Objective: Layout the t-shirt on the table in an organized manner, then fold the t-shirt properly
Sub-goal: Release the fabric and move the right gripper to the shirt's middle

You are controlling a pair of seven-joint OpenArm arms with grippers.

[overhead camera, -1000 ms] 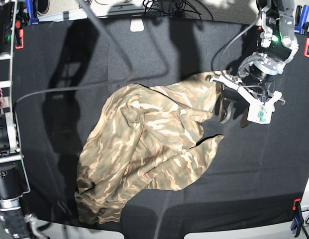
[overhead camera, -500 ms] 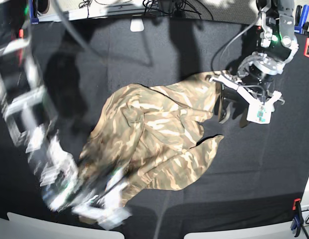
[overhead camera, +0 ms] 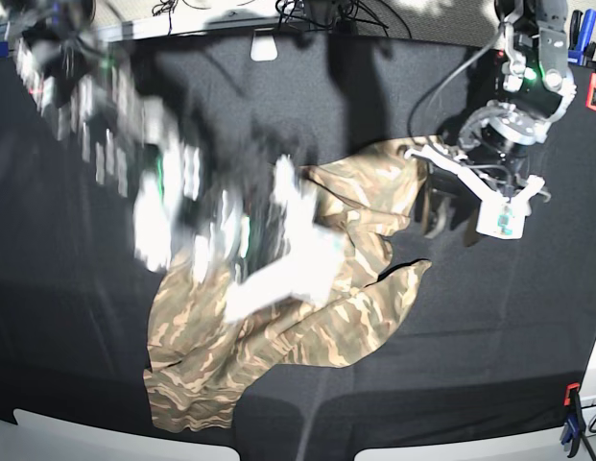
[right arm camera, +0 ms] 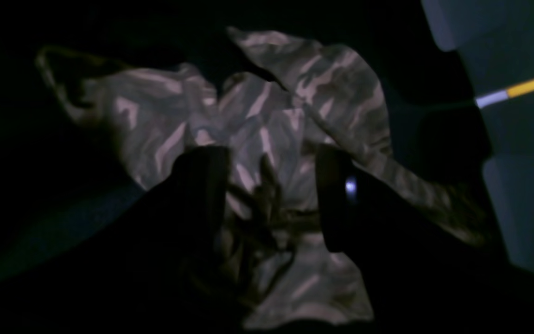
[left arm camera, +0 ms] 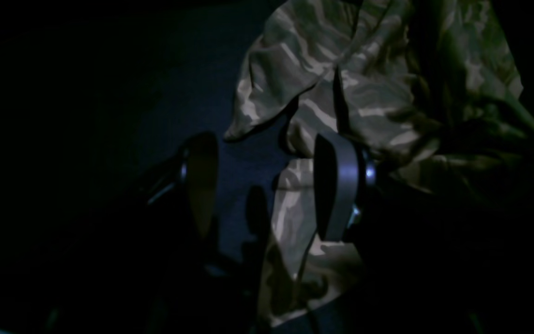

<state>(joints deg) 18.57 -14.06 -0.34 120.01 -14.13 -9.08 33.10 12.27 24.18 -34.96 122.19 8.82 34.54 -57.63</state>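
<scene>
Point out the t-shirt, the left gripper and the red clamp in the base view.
t-shirt (overhead camera: 307, 317): base view, on the lower middle of the camouflage fabric.
left gripper (overhead camera: 449, 213): base view, midway between its fingertips, at the shirt's far corner.
red clamp (overhead camera: 595, 91): base view, on its body at the table's edge.

The t-shirt (overhead camera: 307, 317) lies crumpled on the table (overhead camera: 509, 355), spreading from its middle toward the near edge. The left gripper (overhead camera: 449, 213) sits at the shirt's far right corner; the right gripper (right arm camera: 271, 199) hangs over its middle folds.
</scene>
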